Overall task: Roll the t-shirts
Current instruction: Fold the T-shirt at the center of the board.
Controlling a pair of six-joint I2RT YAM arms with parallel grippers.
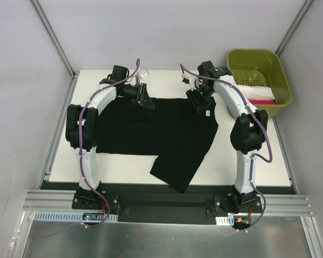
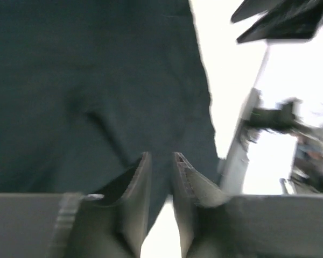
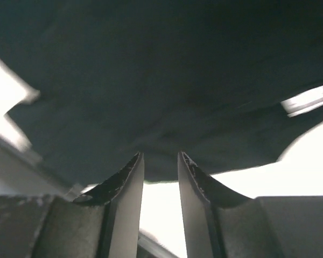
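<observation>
A black t-shirt (image 1: 151, 131) lies spread on the white table (image 1: 247, 156), one part trailing toward the near edge. Both grippers are at its far edge. My left gripper (image 1: 149, 103) is near the middle of that edge; in the left wrist view its fingers (image 2: 142, 183) stand close together with dark cloth (image 2: 86, 80) running between them. My right gripper (image 1: 200, 106) is at the far right part, next to a small white label (image 1: 207, 113). In the right wrist view the cloth (image 3: 161, 70) lies below the fingertips (image 3: 134, 161), and the label (image 3: 309, 99) shows at right.
An olive-green bin (image 1: 234, 56) stands at the far right corner of the table with white and pink cloth (image 1: 258, 94) inside. Grey walls and metal frame rails close in the table on three sides. The arm bases sit on a black rail (image 1: 161, 201) at the near edge.
</observation>
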